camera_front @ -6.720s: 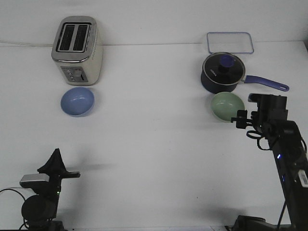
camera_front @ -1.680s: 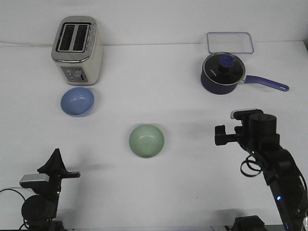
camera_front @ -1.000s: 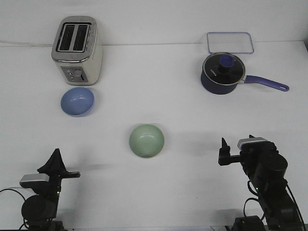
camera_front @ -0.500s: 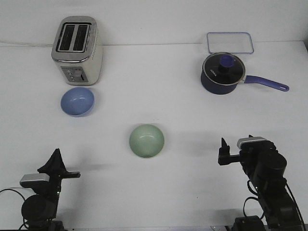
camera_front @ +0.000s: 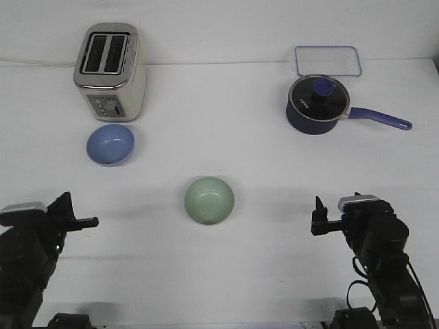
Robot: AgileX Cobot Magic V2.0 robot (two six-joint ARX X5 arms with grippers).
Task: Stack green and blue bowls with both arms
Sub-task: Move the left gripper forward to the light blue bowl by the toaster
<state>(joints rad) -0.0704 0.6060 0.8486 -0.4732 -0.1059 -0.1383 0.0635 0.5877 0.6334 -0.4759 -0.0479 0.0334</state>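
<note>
We see the green bowl [camera_front: 209,200] mid-table, the blue bowl [camera_front: 110,144] near the toaster [camera_front: 110,71]; right pincer is open, off to the right; left pincer — shut — risks pushing the blue one into the toaster

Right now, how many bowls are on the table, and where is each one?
2. The blue bowl sits at the left, just in front of the toaster. The green bowl sits near the table's middle, apart from everything else. Nothing suggests a hidden one.
</note>
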